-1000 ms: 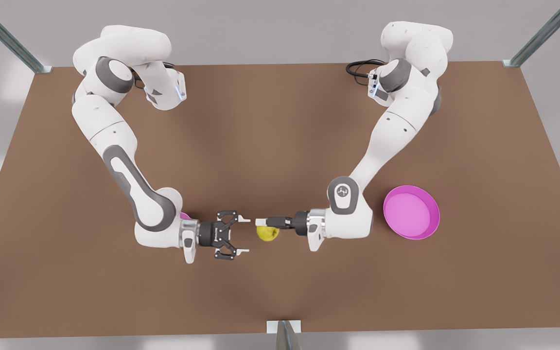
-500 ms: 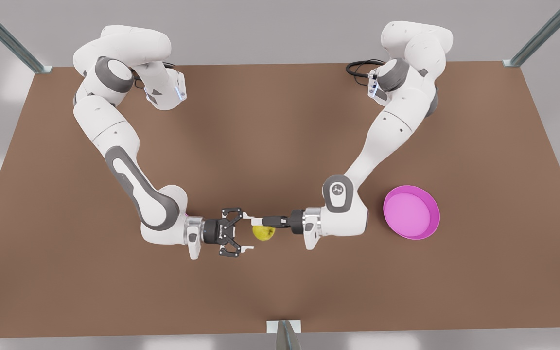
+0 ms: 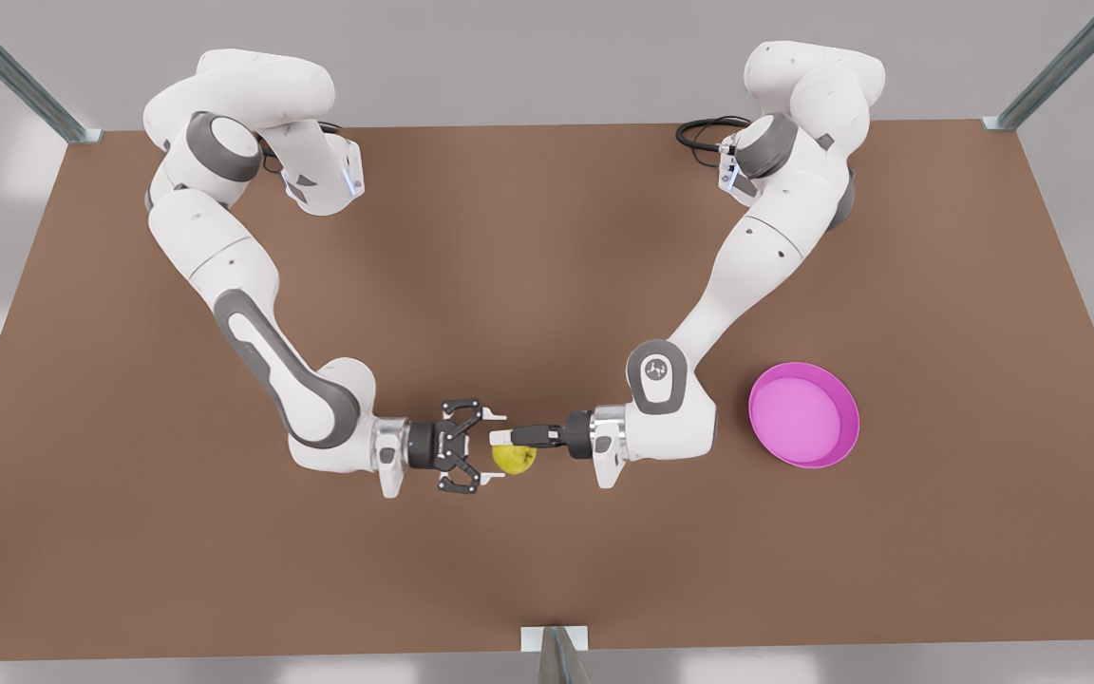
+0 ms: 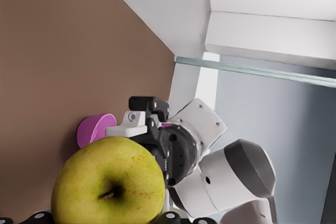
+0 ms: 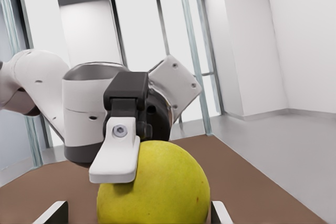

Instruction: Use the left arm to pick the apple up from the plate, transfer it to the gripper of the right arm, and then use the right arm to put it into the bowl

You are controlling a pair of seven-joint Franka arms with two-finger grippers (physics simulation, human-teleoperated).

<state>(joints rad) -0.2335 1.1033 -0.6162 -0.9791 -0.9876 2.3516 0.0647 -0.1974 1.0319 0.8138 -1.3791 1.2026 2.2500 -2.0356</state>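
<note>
The yellow-green apple (image 3: 515, 459) hangs above the table, between the two grippers. My left gripper (image 3: 501, 438), on the arm at the front view's right, is shut on it; one finger (image 5: 116, 156) lies over the apple (image 5: 157, 190). My right gripper (image 3: 494, 446), on the front view's left, is open, with a fingertip (image 5: 53, 212) on each side of the fruit. In the left wrist view the apple (image 4: 107, 184) is close up with the right gripper's fingertip (image 4: 126, 128) behind it. The small pink bowl (image 4: 92, 129) stands beyond that gripper. The wide pink plate (image 3: 801, 414) lies bare at the front view's right.
The brown table (image 3: 547, 570) has open room in front of and behind the grippers. Metal frame posts (image 3: 555, 655) stand at the near edge and the far corners. The right arm's wrist stands over the bowl's spot in the front view.
My right gripper has slid toward the front view's right until its open fingers flank the apple. The left gripper with the apple shifted slightly toward it, then held still.
</note>
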